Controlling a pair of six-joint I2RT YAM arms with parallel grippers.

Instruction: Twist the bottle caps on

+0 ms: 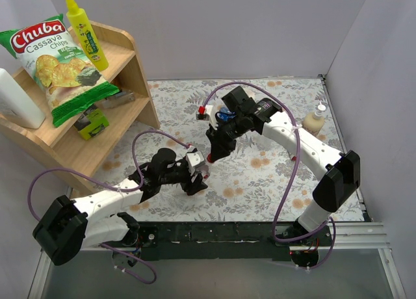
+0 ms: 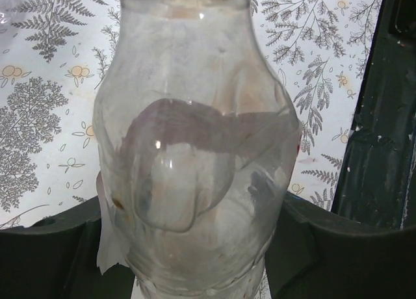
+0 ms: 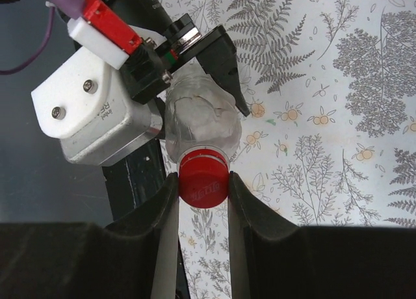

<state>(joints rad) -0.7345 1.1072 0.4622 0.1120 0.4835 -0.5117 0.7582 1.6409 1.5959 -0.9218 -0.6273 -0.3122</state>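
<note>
Your surface point(image 1: 273, 175) wears a fern-and-flower print cloth, boxed in by plain white walls point(image 1: 260, 26). At its 10 o'clock corner stands a wooden shelf point(image 1: 65, 143) carrying a chips bag point(image 1: 58, 65), a yellow squeeze bottle point(image 1: 84, 29) and a white bottle point(image 1: 16, 101). At 2 o'clock, by the wall, sits a small pump bottle point(image 1: 315, 120). Near the middle, your left end effector point(image 1: 195, 179) is clamped around a clear bottle point(image 2: 195, 149). Your right end effector point(image 1: 211, 155), at 1 o'clock from the left one, is closed on the red cap point(image 3: 203, 177), which sits on that bottle's neck.
</note>
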